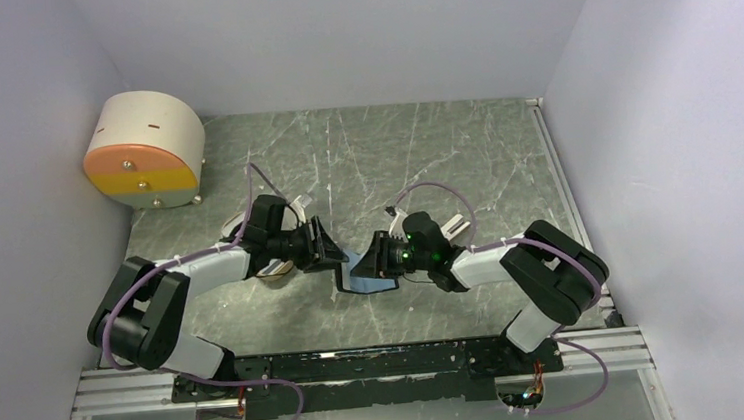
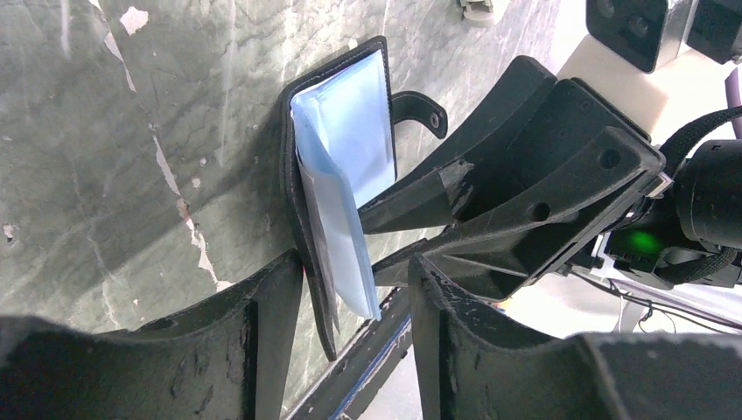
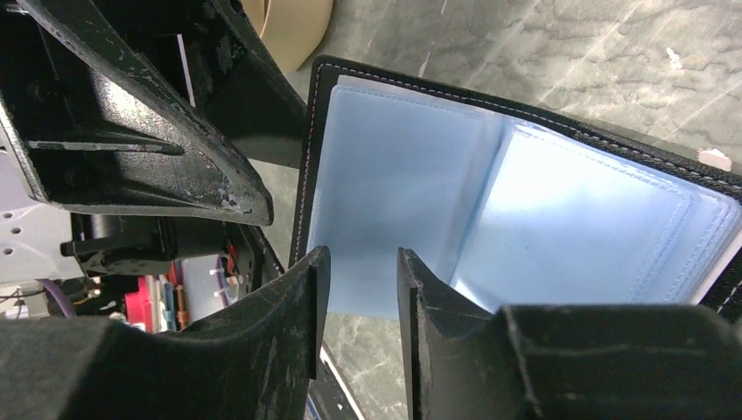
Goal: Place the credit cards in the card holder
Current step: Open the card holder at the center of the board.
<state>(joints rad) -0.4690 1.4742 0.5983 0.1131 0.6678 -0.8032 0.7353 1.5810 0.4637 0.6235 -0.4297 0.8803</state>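
top view, step: looks like the card holder (image 1: 365, 279) is being spread open, and neither arm carries a card
top view, holder: lies right between the left gripper (image 1: 339, 253) and right gripper (image 1: 372, 260), just under both tips
left wrist, left gripper: jaws roughly half apart, with the holder's edge sitting loose between them
left wrist, right gripper: comes in from the opposite side, tips at the blue pocket leaves
right wrist, right gripper: narrow gap, pockets dead ahead, can't tell if it's pinching a leaf
right wrist, tray (image 3: 293, 31): beige, beyond the left gripper
next: probably needs one pocket held open before fetching the credit cards, which aren't visible
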